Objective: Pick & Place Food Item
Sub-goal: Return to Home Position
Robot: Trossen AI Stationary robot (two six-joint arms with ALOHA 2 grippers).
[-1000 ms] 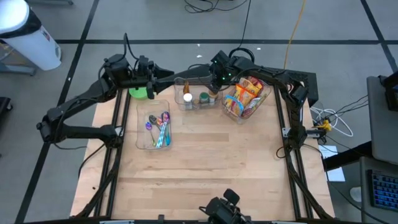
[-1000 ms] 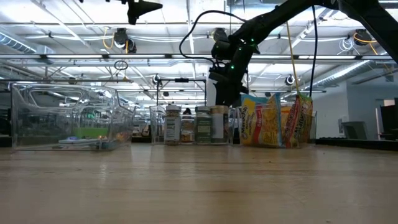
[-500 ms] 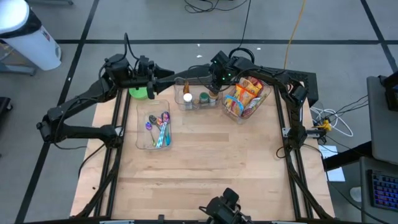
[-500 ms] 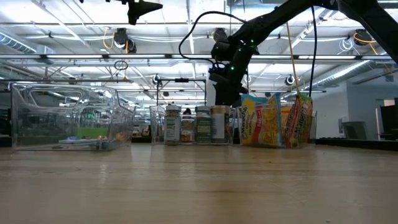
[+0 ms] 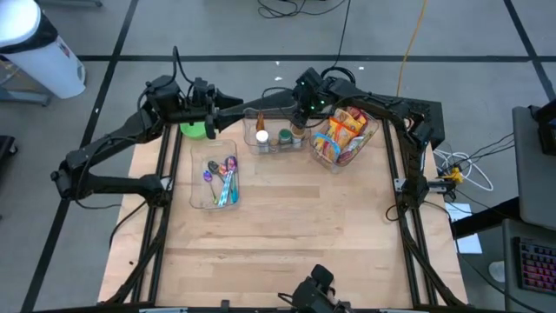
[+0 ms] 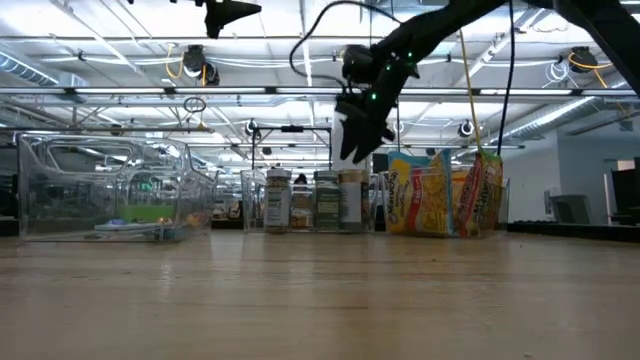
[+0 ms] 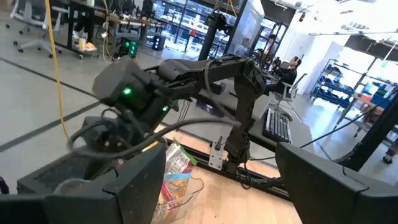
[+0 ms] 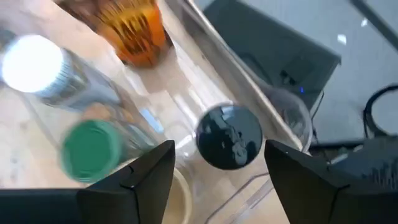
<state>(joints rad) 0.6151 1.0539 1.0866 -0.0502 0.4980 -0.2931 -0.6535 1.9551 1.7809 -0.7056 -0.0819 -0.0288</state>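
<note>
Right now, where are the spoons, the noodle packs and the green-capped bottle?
spoons [image 5: 223,179], high view, middle of the bunch.
noodle packs [image 5: 341,132], high view, top pack's face.
green-capped bottle [image 5: 285,136], high view, its cap.

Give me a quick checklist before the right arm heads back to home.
1. Right gripper empty: ok, fingers apart with nothing between them.
2. Right gripper above the tops of the bottles: ok, seen in the low view.
3. Bottles upright inside the middle bin: ok.
4. Left gripper empty: ok, open.
5. Left gripper out of the right gripper's way back: cannot tell.
</note>
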